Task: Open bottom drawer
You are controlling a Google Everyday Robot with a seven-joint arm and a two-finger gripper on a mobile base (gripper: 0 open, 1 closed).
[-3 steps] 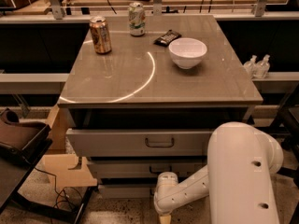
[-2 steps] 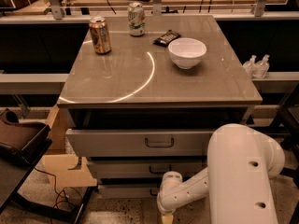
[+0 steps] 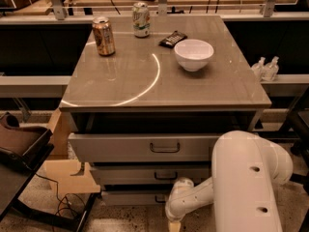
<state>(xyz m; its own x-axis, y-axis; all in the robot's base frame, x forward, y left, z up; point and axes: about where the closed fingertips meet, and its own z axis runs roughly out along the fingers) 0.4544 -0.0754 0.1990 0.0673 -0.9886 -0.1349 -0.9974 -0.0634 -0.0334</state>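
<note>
The bottom drawer (image 3: 130,197) is the lowest and narrowest of three grey drawer fronts under the table; its small dark handle (image 3: 159,198) shows just left of my wrist. The drawer front sits nearly flush under the middle drawer (image 3: 145,174). My white arm (image 3: 246,178) reaches down in front of the cabinet at lower right. My gripper (image 3: 174,224) hangs at the bottom edge of the camera view, just below and right of the bottom drawer's handle, mostly cut off by the frame.
The top drawer (image 3: 140,148) juts out slightly. On the table top (image 3: 145,81) stand a brown can (image 3: 104,36), a green can (image 3: 140,19), a dark snack packet (image 3: 173,38) and a white bowl (image 3: 193,54). A cardboard piece (image 3: 70,178) and a dark chair (image 3: 19,146) are at left.
My wrist and gripper have shifted slightly right and away from the bottom drawer's handle. The drawers have not moved.
</note>
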